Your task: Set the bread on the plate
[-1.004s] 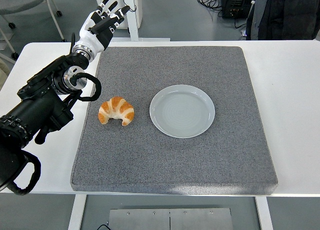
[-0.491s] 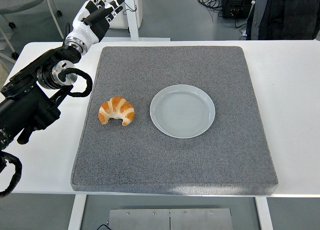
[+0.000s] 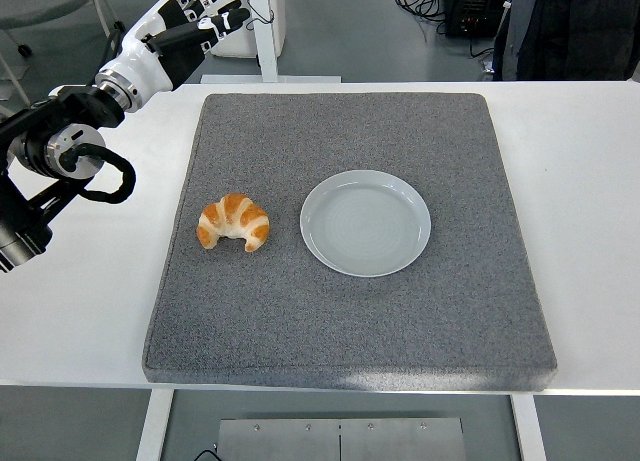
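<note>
A golden croissant [image 3: 233, 222] lies on the grey mat [image 3: 350, 311], left of centre. To its right on the same mat sits an empty pale grey plate [image 3: 366, 222], a short gap away from the bread. My left hand [image 3: 185, 26] is raised at the top left, beyond the table's far edge, well up and left of the croissant. Its white and black fingers [image 3: 222, 19] are spread and hold nothing. The black left arm [image 3: 50, 171] comes in over the table's left side. My right arm does not show.
The white table [image 3: 585, 201] extends around the mat on both sides. Behind it stand a white post [image 3: 265, 31], chair legs at the top left, and a person's dark clothing [image 3: 570, 26] at the top right beside black cabling.
My left arm has pulled back to the left and upward, away from the mat. The hand stays open. Croissant and plate have not moved.
</note>
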Tool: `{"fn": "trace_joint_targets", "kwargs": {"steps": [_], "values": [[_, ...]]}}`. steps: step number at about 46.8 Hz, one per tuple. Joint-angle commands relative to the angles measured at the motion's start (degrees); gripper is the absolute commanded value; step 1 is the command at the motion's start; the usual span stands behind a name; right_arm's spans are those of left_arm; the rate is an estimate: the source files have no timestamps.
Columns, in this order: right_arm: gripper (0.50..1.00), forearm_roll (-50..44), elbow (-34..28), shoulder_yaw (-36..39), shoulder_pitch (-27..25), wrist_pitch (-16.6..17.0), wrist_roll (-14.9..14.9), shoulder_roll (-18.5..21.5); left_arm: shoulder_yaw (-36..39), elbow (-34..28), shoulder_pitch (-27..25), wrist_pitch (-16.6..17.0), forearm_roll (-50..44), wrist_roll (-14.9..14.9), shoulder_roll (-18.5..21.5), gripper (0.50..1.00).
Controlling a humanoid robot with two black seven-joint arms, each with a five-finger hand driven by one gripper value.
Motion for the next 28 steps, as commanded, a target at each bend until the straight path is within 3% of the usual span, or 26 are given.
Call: {"fn": "trace_joint_targets", "kwargs": {"steps": [1, 9, 15, 22, 28], "values": [[1.0, 0.0, -0.07, 0.0, -0.01, 0.0, 0.0, 0.0, 1.06, -2.9, -0.25, -0.02, 1.23, 0.07, 2.2, 0.984], [1.0, 0.0, 0.02, 0.0, -0.01, 0.0, 0.0, 0.0, 6.25, -8.7, -0.61, -0.11, 7.2, -0.11, 6.51, 0.984], [1.0, 0.0, 0.02, 0.0, -0.01, 0.0, 0.0, 0.0, 6.6, -11.52, -0.61, 0.07, 16.43, -0.28, 6.87, 0.984], [1.0, 0.0, -0.07, 0.0, -0.01, 0.0, 0.0, 0.0, 7.83, -12.31, -0.52, 0.16, 26.28, -0.2, 7.74, 0.984], [1.0, 0.0, -0.07, 0.0, 0.07, 0.0, 0.0, 0.0, 9.5, -12.31, -0.69, 0.07, 29.45, -0.02, 8.89, 0.984]]}}
